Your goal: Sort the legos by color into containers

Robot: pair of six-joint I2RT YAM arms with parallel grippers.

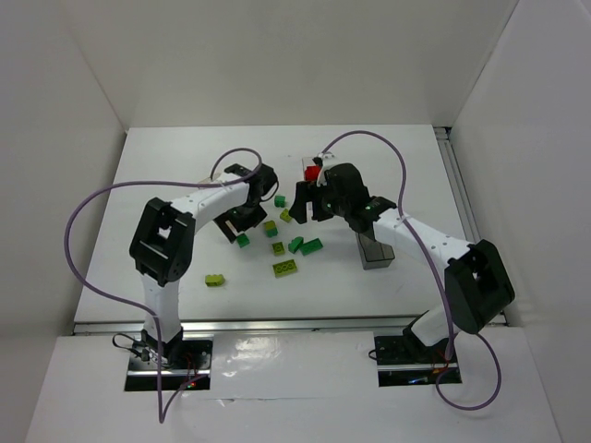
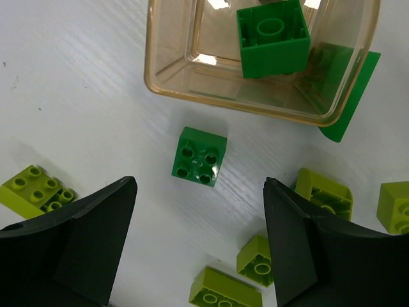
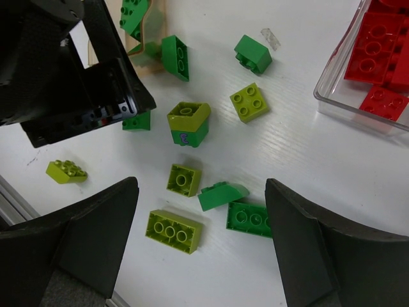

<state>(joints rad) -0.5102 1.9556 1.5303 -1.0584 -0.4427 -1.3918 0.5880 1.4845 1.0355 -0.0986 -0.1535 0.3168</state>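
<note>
White table (image 1: pixel 175 175), green & lime legos (image 1: pixel 284 268) scattered mid, tan box (image 2: pixel 185 70) left, clear box (image 3: pixel 332 89) far side, dark box (image 1: pixel 376 251) right

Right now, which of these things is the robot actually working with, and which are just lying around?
Part of the job:
- red bricks, dark green bricks, lime bricks
- clear box, tan box, dark grey box

Just lying about:
- purple cables
- what looks like a scrap of tape

Lab — white enclosure walls (image 1: pixel 74 65), bolted robot arms (image 1: pixel 164 242), table (image 1: pixel 166 157)
</note>
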